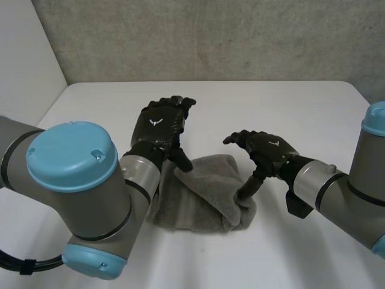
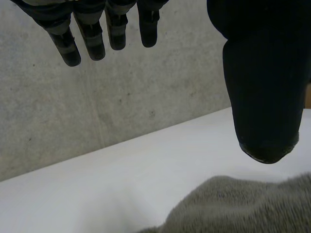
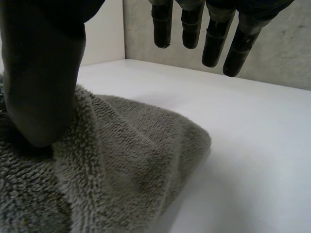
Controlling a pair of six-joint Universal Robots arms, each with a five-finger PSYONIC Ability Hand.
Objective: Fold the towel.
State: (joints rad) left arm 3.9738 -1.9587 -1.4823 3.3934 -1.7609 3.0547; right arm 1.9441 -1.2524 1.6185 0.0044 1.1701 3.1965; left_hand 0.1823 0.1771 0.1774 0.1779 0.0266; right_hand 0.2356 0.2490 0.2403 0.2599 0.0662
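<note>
Left arm [image 1: 78, 192] covering the towel's left corner, left robot hand [image 1: 161, 125] fingers straight and apart, thumb over grey towel [image 1: 201, 195] bunched mid-bench [image 1: 289, 102], right robot hand [image 1: 267, 150] fingers apart, thumb pressed into its right end, concrete wall [image 1: 240, 36] behind.

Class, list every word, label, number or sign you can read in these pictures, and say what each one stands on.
Words, labels, numbers: none can be read.
Sign, no letters: a small white winged mark on the back of the left hand.
Sign, no letters: a like white mark on the back of the right hand.
The towel, table and wall bear no text.
</note>
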